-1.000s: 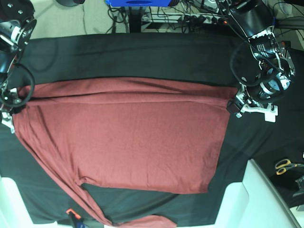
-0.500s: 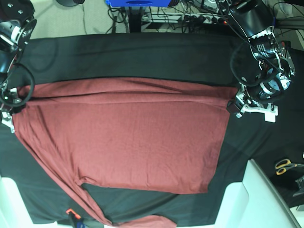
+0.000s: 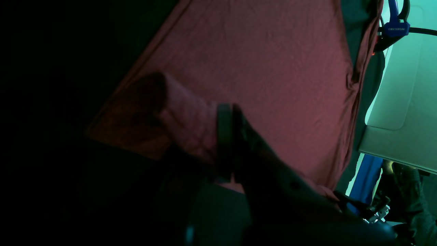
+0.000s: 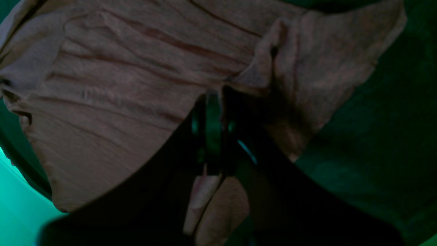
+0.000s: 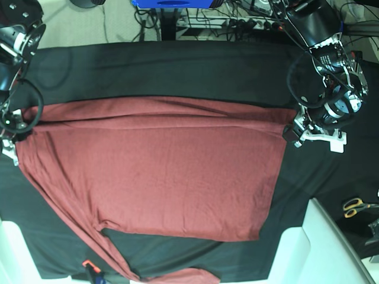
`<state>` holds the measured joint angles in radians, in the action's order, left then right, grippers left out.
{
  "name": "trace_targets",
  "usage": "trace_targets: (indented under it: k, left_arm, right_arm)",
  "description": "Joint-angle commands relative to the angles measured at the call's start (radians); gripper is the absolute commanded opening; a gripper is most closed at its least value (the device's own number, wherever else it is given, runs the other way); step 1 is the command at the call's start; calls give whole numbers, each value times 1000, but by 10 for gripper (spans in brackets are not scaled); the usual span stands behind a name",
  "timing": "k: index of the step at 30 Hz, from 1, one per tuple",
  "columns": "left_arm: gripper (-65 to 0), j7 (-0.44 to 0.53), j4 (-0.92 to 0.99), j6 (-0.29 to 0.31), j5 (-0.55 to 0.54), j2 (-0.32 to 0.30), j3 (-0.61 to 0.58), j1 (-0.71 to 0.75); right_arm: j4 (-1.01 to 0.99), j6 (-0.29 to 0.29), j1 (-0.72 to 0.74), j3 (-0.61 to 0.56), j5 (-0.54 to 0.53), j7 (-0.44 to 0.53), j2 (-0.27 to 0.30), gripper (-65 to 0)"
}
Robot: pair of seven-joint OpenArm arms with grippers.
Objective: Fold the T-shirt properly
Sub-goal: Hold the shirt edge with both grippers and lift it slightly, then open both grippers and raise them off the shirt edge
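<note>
The brick-red T-shirt (image 5: 160, 168) lies spread flat on the black cloth (image 5: 177, 71), one long sleeve trailing to the bottom edge. My left gripper (image 5: 290, 131) is at the shirt's right edge; in the left wrist view the left gripper (image 3: 227, 143) is shut on a pinched fold of the T-shirt (image 3: 273, 61). My right gripper (image 5: 21, 135) is at the shirt's left edge; in the right wrist view the right gripper (image 4: 213, 102) is shut on bunched fabric of the T-shirt (image 4: 112, 85).
White table edges show at the bottom left (image 5: 12, 254) and bottom right (image 5: 331, 248). Yellow-handled scissors (image 5: 357, 206) lie at the right. An orange and blue tool (image 5: 92, 269) lies at the bottom left. Cables and a blue stand (image 5: 172, 5) lie beyond the far edge.
</note>
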<state>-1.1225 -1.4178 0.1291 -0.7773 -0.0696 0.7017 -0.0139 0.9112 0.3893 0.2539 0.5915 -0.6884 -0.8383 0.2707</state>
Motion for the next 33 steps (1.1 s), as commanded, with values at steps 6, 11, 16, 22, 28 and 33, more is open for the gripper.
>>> trace_targets:
  k: [6,11,16,22,28,33]
  left_arm:
    - [-583,11,-15,2,-18,-12,5,-16]
    - [-369,89,-11,2,-18,-12,5,-14]
    - [-278,124,36,2,-24,-12,5,-37]
    - [-278,147,61,2,-24,-26,3,-85]
    - [-280,146,51,2,-26,-43,3,-94]
    - [-283,146,5,2,-28,-71,3,-47]
  right_arm:
    - [21,-10,18,5,-15,-2,19,-618]
    - [24,-28,18,6,-15,7,16,-513]
    - [24,-157,18,8,-17,64,14,-408]
    - [24,-255,14,8,-17,215,12,-350]
    - [24,-266,14,8,-17,221,16,-350]
    - [118,-418,-18,45,-18,284,-14,-350]
